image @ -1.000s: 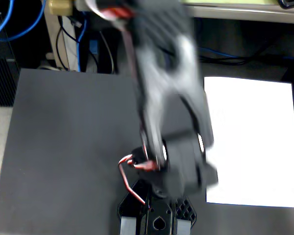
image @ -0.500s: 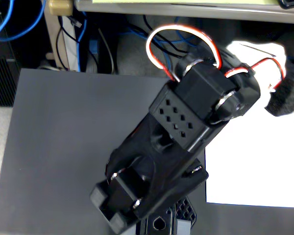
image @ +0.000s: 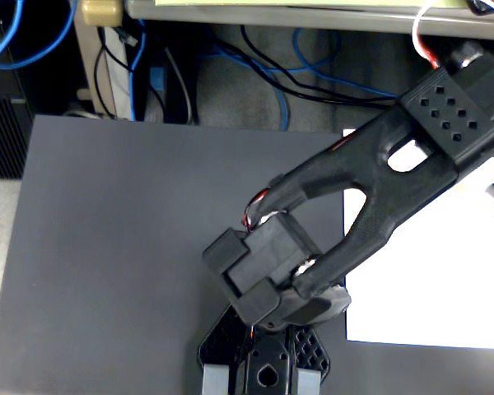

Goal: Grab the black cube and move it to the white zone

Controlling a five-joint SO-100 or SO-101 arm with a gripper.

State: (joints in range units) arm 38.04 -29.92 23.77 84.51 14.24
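Note:
The black arm (image: 379,173) reaches from the bottom middle up to the upper right of the fixed view. My base is at the bottom edge, on the grey mat (image: 107,247). Its two lattice-patterned parts (image: 221,350) with grey clamps are cut off by the frame edge, and a dark part fills the space between them. The white zone (image: 428,280) is a white paper sheet lying flat to the right of the base, partly under the arm. The black cube does not show; it is hidden by the arm or out of view.
Blue, black and white cables (image: 272,74) lie on the floor beyond the mat's far edge. A beige furniture leg (image: 95,58) stands at the upper left. A dark box (image: 2,136) sits at the left edge.

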